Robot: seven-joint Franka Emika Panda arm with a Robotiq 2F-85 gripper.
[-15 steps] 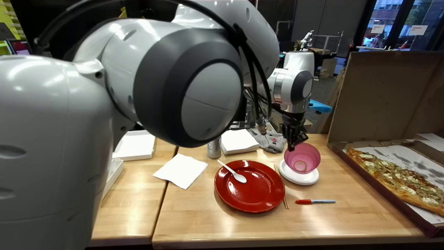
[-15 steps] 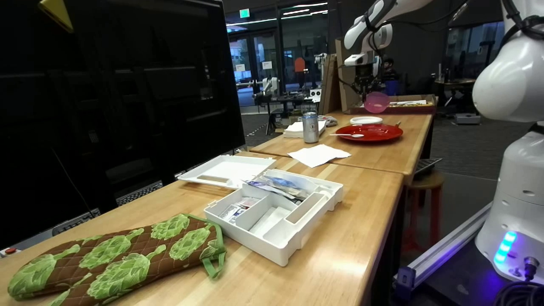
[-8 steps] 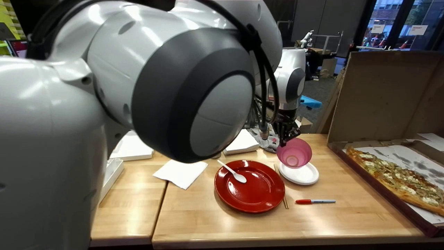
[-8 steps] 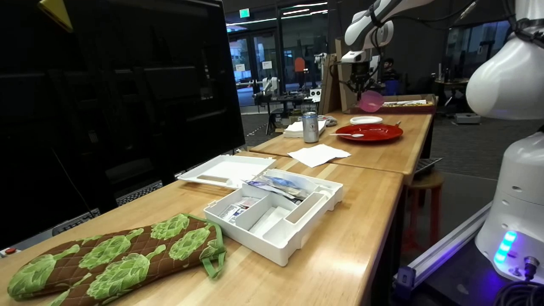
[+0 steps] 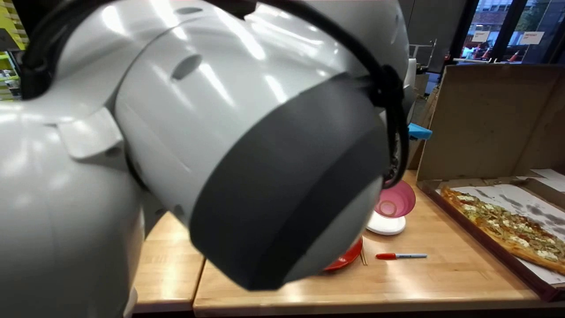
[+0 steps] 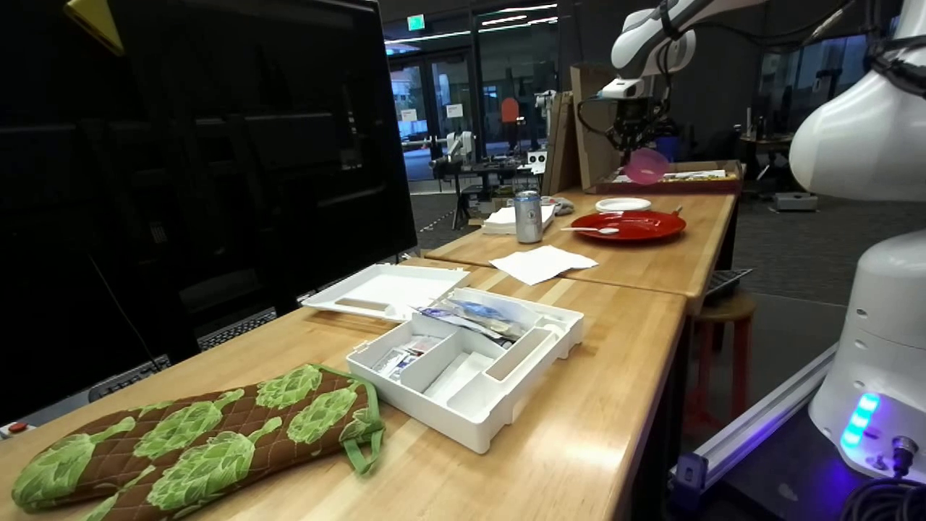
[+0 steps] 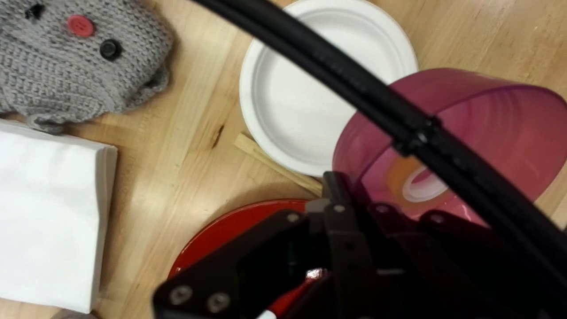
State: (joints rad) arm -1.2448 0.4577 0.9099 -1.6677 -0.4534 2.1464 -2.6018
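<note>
The pincer point(image 7: 347, 188) is clamped on the wall of a see-through pink bowl point(image 7: 509, 128), which hangs tilted in the air right there with it. Down below the pincer there's a white paper plate point(image 7: 301, 102), wooden chopsticks point(image 7: 274, 166) right beside it, plus a glossy red plate point(image 7: 230, 228) lower down too. Further off from the pincer you've got a gray buttoned knit thing point(image 7: 66, 66) and a stack of white napkins point(image 7: 44, 217), both well apart from it.
</note>
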